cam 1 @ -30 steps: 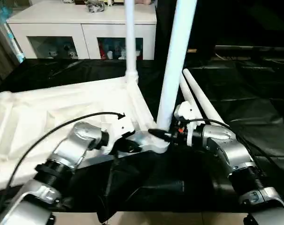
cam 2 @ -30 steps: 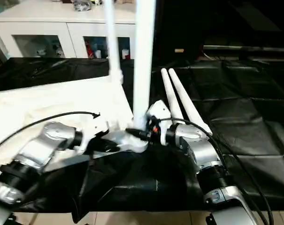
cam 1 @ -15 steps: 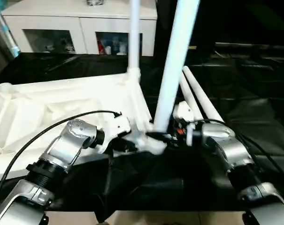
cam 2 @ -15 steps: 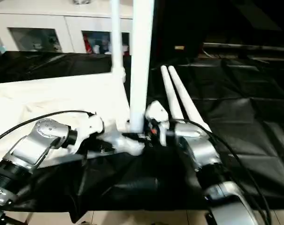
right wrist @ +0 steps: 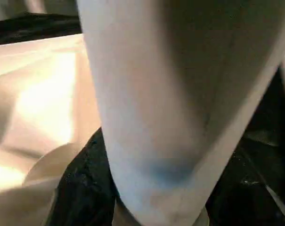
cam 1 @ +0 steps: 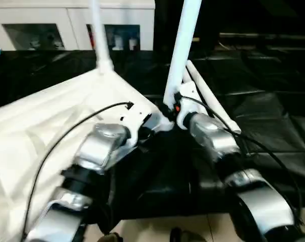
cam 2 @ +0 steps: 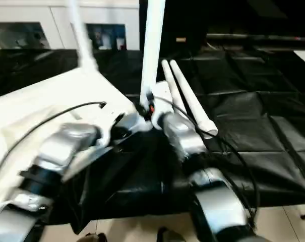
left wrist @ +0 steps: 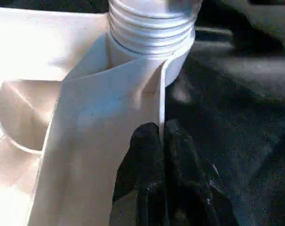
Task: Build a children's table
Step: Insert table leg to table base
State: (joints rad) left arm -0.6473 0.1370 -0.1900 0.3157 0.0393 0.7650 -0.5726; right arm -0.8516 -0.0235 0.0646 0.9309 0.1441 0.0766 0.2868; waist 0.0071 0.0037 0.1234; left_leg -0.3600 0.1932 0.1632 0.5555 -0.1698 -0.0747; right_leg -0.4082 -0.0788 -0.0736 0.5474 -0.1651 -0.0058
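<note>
Two grips — left gripper (left wrist: 162, 141) pinched the tabletop (cam 1: 51, 116) rim, right gripper (cam 1: 168, 108) clamped the leg (cam 1: 182, 50) base. Light, stiff, slick plastic — best held low.

Smooth white plastic on the table top (cam 1: 51, 116) and tube legs (cam 1: 182, 45), faintly glossy. Crinkled, shiny black sheeting (cam 1: 273, 101) underneath. Brushed silver metal on forearms (cam 1: 99, 146); matt black fingers (left wrist: 149, 160).

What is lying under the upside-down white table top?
A black sheet lies under the table top and spreads past its edges; two loose legs rest on it beside the top. What is beneath the sheet, or directly under the top's middle, is covered.
</note>
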